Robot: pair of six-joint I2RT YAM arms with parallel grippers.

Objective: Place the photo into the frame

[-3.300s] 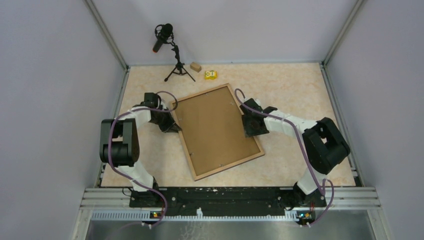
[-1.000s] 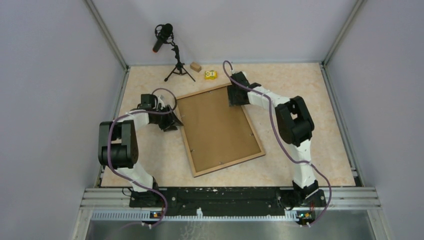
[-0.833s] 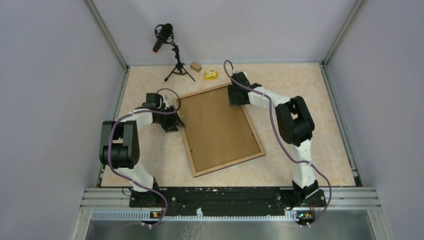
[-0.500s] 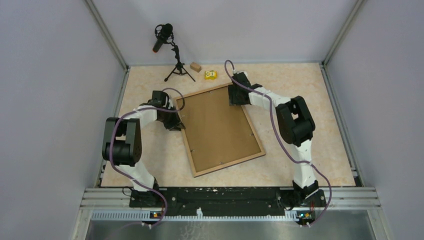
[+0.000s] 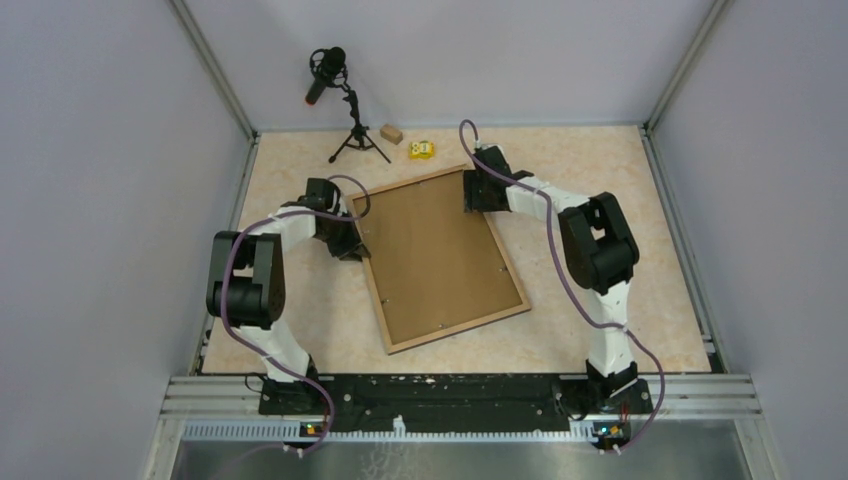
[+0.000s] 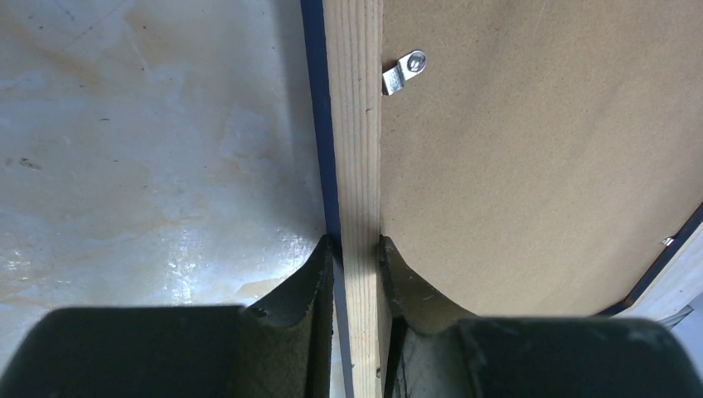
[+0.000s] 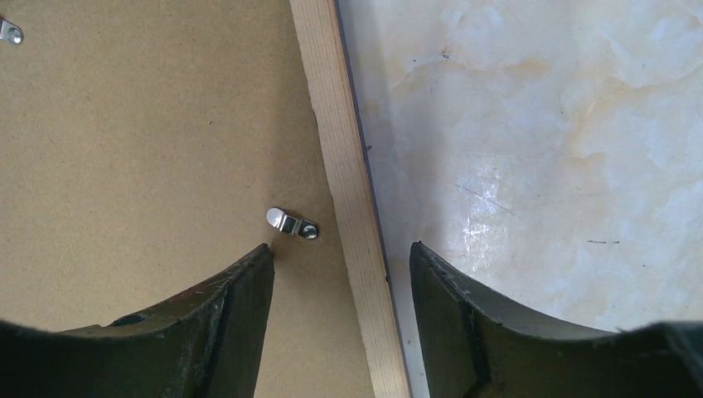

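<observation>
At this moment your frame (image 5: 458, 328) lay flat on the table (image 5: 590, 170), between the two arms, with its light wood back face up and turned a little askew. The brown backing board (image 5: 435, 255) sat inside the rim, and small metal clips (image 6: 404, 70) were visible on it. The photo was in no view, so I could not tell if it was already under the board or somewhere else. By my judgement the insertion was either done and hidden or not begun. Nothing in the pictures showed the print going in, so the main step should be counted as unconfirmed.

Your left arm came forward from its base with the elbow standing high. Its wrist bent in to the left long side of the frame, near the far corner. There the left gripper (image 6: 356, 245) was closed on the wooden rail, with one finger on the outer dark blue edge and the other on the board side.

Your right arm was stretched far out, its forearm running leftward to the frame's far right corner. The right gripper (image 7: 341, 249) stood wide apart across the rail, one finger above the board beside a clip (image 7: 292, 222), the other above the table, and it held nothing
</observation>
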